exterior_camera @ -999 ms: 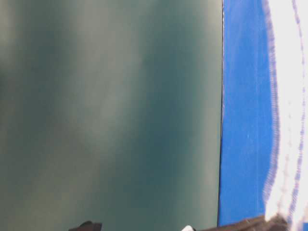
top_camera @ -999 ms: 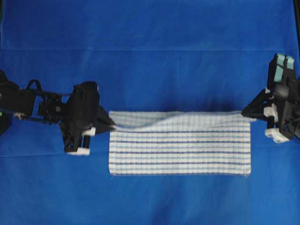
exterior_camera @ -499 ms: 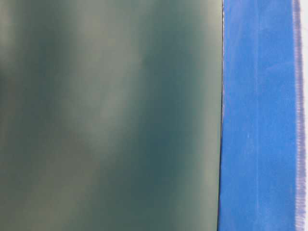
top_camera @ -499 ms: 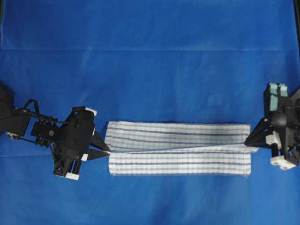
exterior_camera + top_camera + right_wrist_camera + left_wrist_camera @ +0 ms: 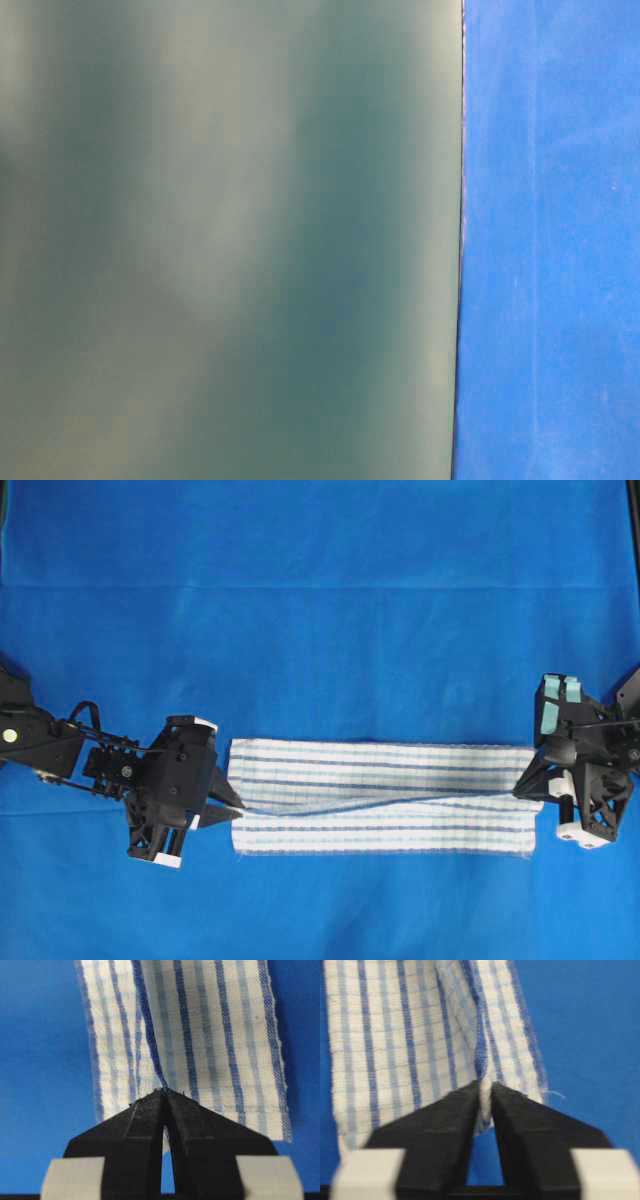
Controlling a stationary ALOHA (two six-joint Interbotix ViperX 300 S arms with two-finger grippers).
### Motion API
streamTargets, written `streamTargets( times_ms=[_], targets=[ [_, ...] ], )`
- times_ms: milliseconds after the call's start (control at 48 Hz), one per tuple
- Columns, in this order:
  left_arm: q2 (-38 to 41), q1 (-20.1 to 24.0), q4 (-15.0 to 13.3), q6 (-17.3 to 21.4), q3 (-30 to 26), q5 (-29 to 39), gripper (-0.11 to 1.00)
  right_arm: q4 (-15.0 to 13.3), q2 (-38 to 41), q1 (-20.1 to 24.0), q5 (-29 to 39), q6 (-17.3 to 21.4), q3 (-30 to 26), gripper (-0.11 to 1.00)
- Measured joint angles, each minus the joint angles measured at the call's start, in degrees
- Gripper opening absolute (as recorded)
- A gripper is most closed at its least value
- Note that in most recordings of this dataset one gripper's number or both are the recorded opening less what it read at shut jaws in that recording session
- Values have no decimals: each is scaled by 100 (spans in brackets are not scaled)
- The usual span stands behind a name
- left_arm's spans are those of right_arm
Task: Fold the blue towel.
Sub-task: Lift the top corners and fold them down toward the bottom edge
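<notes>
The blue towel [image 5: 380, 800], white with thin dark-blue stripes, lies as a long folded strip in the overhead view. A raised edge runs across it from one gripper to the other. My left gripper [image 5: 238, 808] is at the towel's left end. In the left wrist view its tips [image 5: 486, 1085] stand a narrow gap apart, with a pinch of towel [image 5: 395, 1035] filling that gap. My right gripper [image 5: 520, 790] is at the right end. Its tips [image 5: 165, 1091] are pressed together on the striped hem of the towel [image 5: 215, 1035].
A plain blue covering [image 5: 320, 600] spreads over the whole table. The table-level view holds only a blurred grey-green surface [image 5: 220, 240] and a band of that blue covering [image 5: 550, 240], with no towel in it.
Both grippers have carried the towel's far edge toward the near side, folding it over. The cloth has left the table-level view. The left tips have parted slightly.
</notes>
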Motion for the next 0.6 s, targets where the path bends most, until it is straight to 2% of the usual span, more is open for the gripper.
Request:
streamTargets(
  times_ms=[104,146,250,312,354,416,604],
  targets=[
    [62,9,0,0,-44,-44,36,9,9,0,-97,0,-9,5],
    [62,9,0,0,-70,-53,43,0,9,0,-123,0,-18,15],
    [62,0,9,9,-97,-62,56,-9,9,0,-132,0,-44,47],
    [62,9,0,35,-97,-53,57,-62,-9,0,-132,0,-53,61],
    [44,26,0,70,-97,-44,57,-123,-26,-44,-123,0,-53,62],
    [18,132,9,114,-97,-44,57,-229,-70,-220,-70,0,-53,57],
    [-9,721,0,114,-97,-26,57,-501,-97,-1107,272,-9,-53,55]
  ],
)
